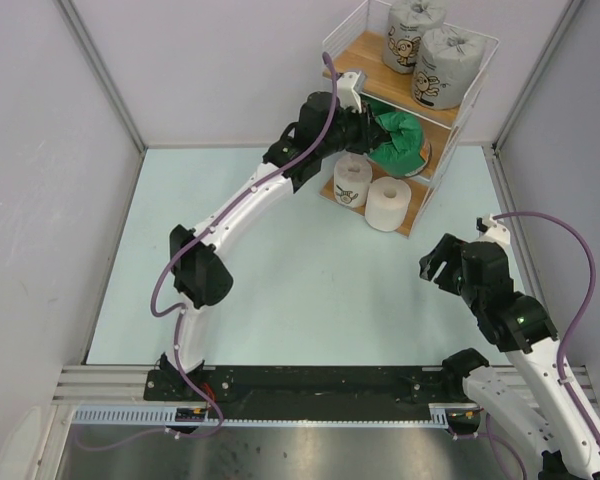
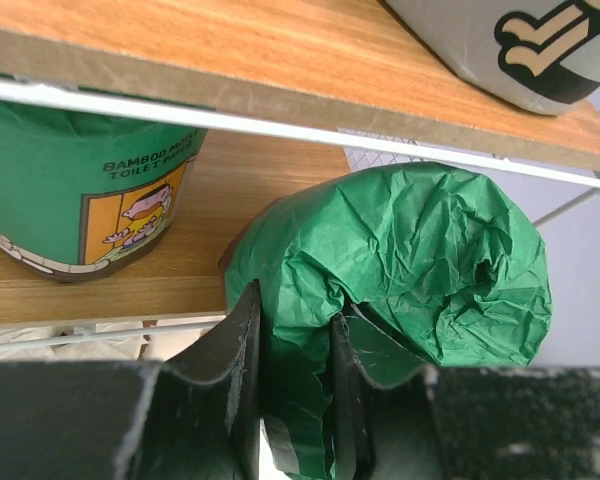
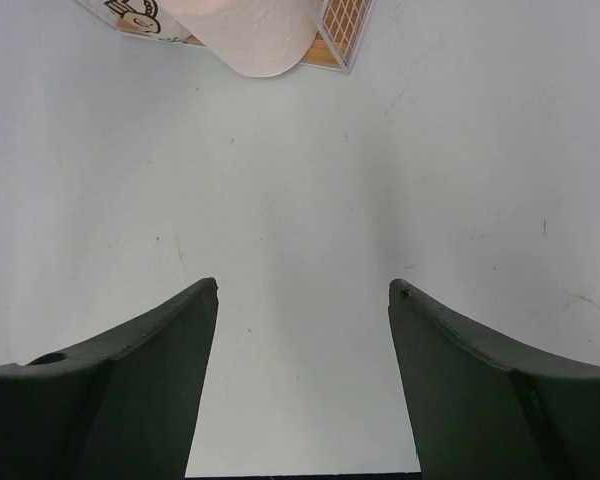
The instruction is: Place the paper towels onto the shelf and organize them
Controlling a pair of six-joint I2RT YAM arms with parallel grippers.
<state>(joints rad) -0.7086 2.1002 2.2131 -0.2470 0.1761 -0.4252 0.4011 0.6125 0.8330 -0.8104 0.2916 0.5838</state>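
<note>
The shelf [image 1: 356,56] stands at the back right. Two grey cartoon-print rolls [image 1: 418,28] [image 1: 448,66] stand on its top board. A white-wrapped roll [image 1: 353,181] and a bare white roll [image 1: 388,204] sit on the bottom board. My left gripper [image 1: 372,134] reaches into the middle tier, shut on the crumpled wrap of a green roll [image 1: 402,141]. In the left wrist view the gripper [image 2: 295,306] pinches that green roll [image 2: 410,250], which rests on the middle board [image 2: 240,190] beside the second green roll [image 2: 80,190]. My right gripper [image 1: 435,263] is open and empty over the mat.
The pale green mat [image 1: 300,290] lies between grey side walls. In the right wrist view, my open gripper [image 3: 303,290] faces bare mat, with the bare white roll [image 3: 250,35] and the shelf's corner [image 3: 345,25] at the top edge. The top board [image 2: 230,50] hangs close above my left gripper.
</note>
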